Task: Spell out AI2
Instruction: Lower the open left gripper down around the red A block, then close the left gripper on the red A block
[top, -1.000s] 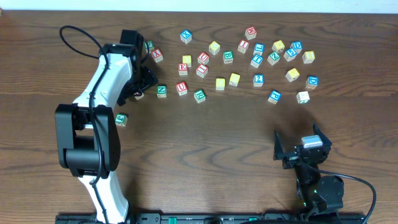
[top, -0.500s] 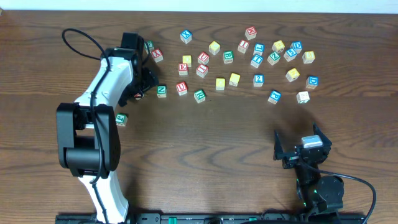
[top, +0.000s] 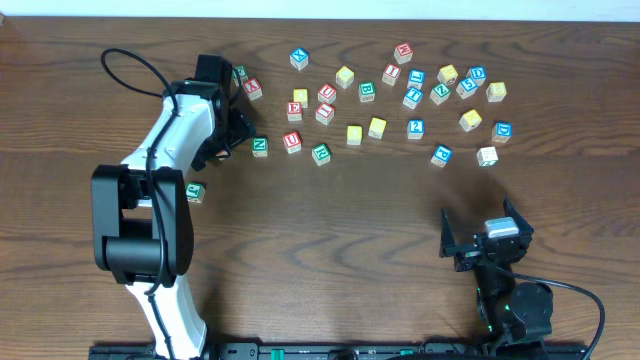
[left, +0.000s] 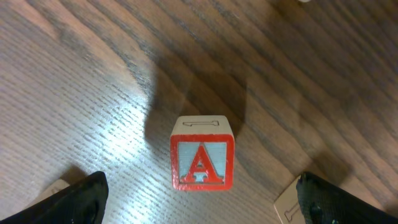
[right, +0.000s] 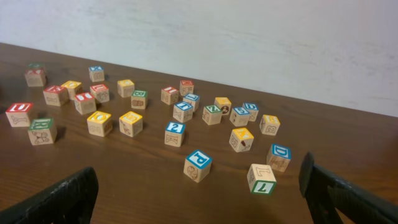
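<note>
The red A cube (left: 202, 155) sits on the wooden table, letter up, in the left wrist view. My left gripper (left: 202, 208) is open, with one finger on each side of the cube and not touching it. In the overhead view the left gripper (top: 227, 140) covers that cube. The blue 2 cube (right: 175, 132) stands among the scattered cubes and also shows in the overhead view (top: 415, 128). A red cube that appears to carry an I (top: 391, 73) lies farther back. My right gripper (top: 480, 245) is open and empty, near the front right; it also shows in the right wrist view (right: 199, 202).
Several other alphabet cubes lie across the back of the table (top: 330, 230), among them a blue P cube (right: 198, 165) and a blue D cube (right: 279, 157). A green cube (top: 194, 192) sits beside the left arm. Another cube's corner (left: 292, 205) lies by the left gripper's right finger.
The left arm has shifted slightly downward, and the gripper now covers more of the cube under it. The right arm has not moved.
</note>
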